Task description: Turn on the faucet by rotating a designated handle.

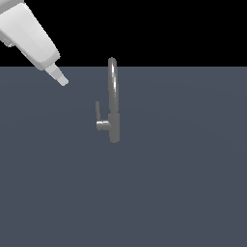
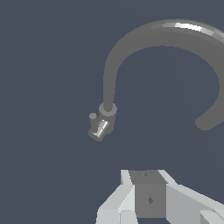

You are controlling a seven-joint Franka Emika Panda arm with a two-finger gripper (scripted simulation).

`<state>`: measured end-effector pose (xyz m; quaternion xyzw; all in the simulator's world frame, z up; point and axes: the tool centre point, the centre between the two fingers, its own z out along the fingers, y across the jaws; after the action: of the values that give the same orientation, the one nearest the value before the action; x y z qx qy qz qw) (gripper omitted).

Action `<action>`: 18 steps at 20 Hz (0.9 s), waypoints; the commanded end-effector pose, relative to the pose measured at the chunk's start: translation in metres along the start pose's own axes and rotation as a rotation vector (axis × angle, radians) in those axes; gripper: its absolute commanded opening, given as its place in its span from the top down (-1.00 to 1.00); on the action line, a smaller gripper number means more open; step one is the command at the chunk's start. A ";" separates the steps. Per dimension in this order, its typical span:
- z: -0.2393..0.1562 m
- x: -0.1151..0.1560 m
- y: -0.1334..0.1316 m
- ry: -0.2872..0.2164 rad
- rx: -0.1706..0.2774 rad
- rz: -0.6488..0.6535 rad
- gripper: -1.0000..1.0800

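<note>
Faucet [image 1: 114,120], slim grey, tall arched spout

Simulated test space, not a real room. Flat, featureless slate-grey floor [image 1: 183,193] running to a straight horizon; pure black void above. Lone grey tap [image 1: 113,103] standing straight on bare ground, no sink or counter around it. Blocky white robot arm [image 1: 29,34] with flat shading, no texture.

- We saw the faucet [image 1: 114,103] as smooth grey metal, with bright glossy streaks along its spout.
- The handle [image 1: 98,110] looked like duller grey metal.
- The floor [image 1: 183,183] appeared matt slate-blue.
- The gripper [image 1: 60,77] looked like smooth white plastic.
</note>
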<state>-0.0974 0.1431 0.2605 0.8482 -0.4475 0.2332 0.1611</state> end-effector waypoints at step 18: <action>0.034 0.003 -0.026 0.045 -0.053 0.112 1.00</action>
<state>-0.0689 0.1398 0.2352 0.8149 -0.4926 0.2482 0.1780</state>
